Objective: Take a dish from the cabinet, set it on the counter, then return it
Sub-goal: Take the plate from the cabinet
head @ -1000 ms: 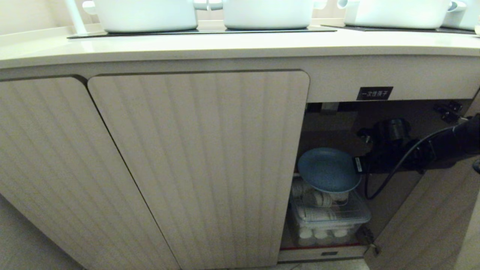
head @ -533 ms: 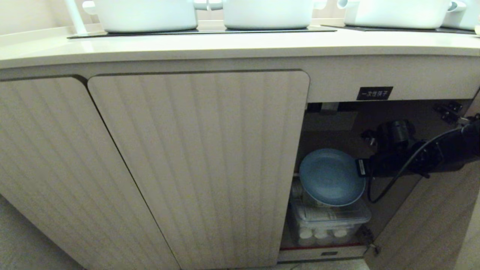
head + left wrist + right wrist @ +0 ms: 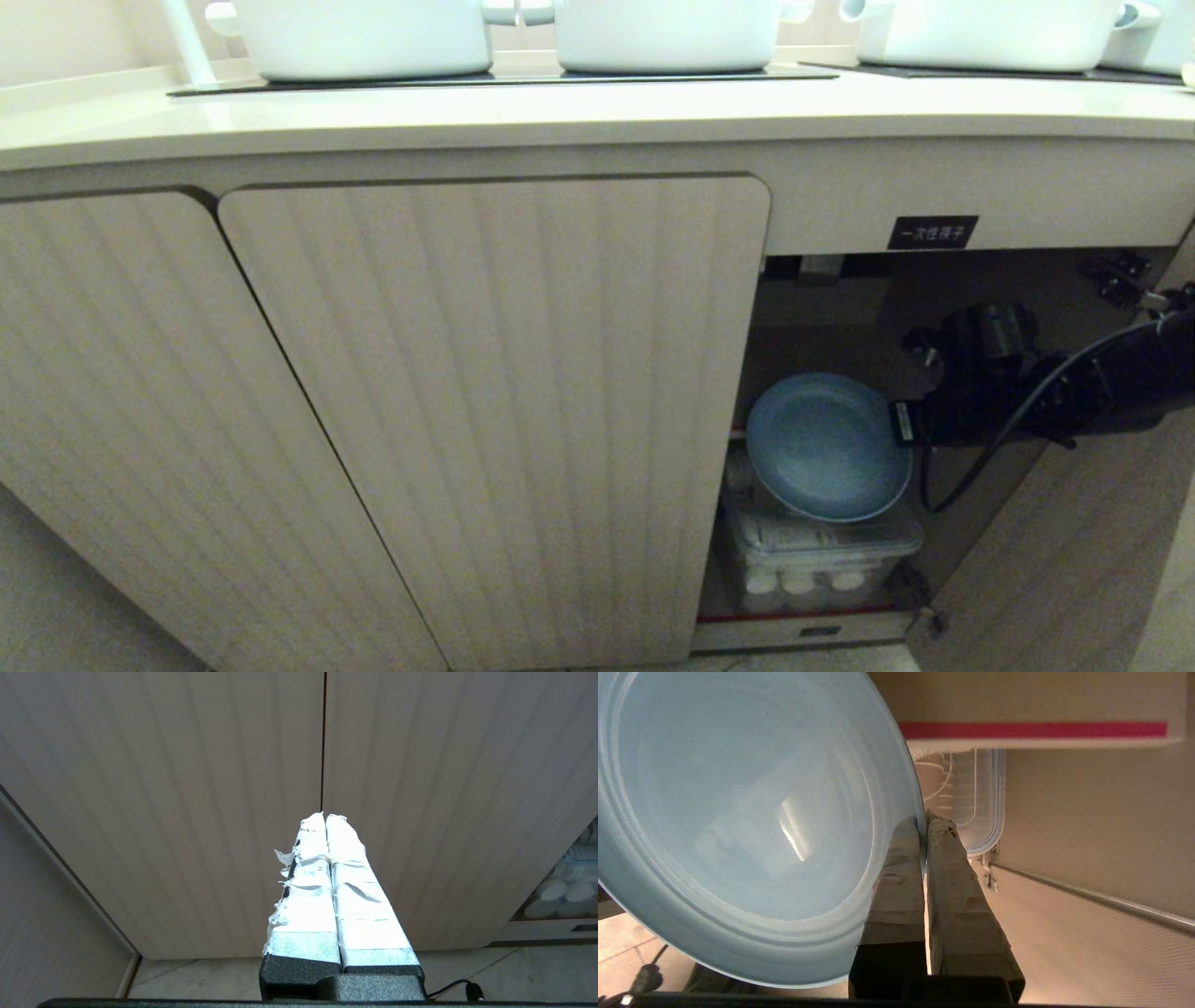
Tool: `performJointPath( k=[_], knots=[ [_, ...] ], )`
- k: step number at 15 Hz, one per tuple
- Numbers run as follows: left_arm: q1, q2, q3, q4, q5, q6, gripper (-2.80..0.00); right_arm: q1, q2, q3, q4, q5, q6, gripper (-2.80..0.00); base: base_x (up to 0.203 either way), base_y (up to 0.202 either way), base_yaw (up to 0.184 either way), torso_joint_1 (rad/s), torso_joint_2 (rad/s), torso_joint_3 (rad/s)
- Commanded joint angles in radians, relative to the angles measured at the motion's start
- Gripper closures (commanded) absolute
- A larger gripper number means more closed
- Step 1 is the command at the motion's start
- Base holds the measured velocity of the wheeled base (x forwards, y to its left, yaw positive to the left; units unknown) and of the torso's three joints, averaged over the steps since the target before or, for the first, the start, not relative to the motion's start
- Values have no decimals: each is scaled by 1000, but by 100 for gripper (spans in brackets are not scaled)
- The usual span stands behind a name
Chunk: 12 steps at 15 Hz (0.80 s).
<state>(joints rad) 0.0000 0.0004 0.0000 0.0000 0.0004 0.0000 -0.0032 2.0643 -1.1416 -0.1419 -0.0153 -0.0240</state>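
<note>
The light-blue dish point(image 3: 826, 446) hangs tilted in the open right compartment of the cabinet point(image 3: 504, 411), above a clear box. My right gripper point(image 3: 901, 422) reaches in from the right and is shut on the dish's right rim. In the right wrist view the taped fingers point(image 3: 896, 877) pinch the thin rim of the dish point(image 3: 738, 812), with the gripper point(image 3: 923, 821) closed on it. The counter point(image 3: 560, 112) runs above the cabinet. My left gripper point(image 3: 325, 816) is shut and empty, pointing at the closed ribbed doors point(image 3: 187, 788).
A clear lidded box point(image 3: 822, 551) of white cups sits under the dish. The opened door point(image 3: 1074, 560) stands at the right, with a hinge point(image 3: 1116, 275) above. White pots point(image 3: 364, 37) stand on the black cooktop. A black label point(image 3: 932, 231) marks the compartment.
The right gripper has drawn the dish slightly down and to the right, and the dish's face has tilted more toward me. The left arm has not moved.
</note>
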Motion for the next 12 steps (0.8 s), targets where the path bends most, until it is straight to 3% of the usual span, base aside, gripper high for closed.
performJointPath(
  k=[1, 12],
  knots=[
    [0, 0, 0, 0, 0, 0, 0, 1, 0, 6, 3, 0, 21, 0, 0, 0, 0, 0, 0, 0],
    [0, 0, 0, 0, 0, 0, 0, 5, 0, 17, 68, 1, 160, 0, 0, 0, 0, 0, 0, 0]
  ],
)
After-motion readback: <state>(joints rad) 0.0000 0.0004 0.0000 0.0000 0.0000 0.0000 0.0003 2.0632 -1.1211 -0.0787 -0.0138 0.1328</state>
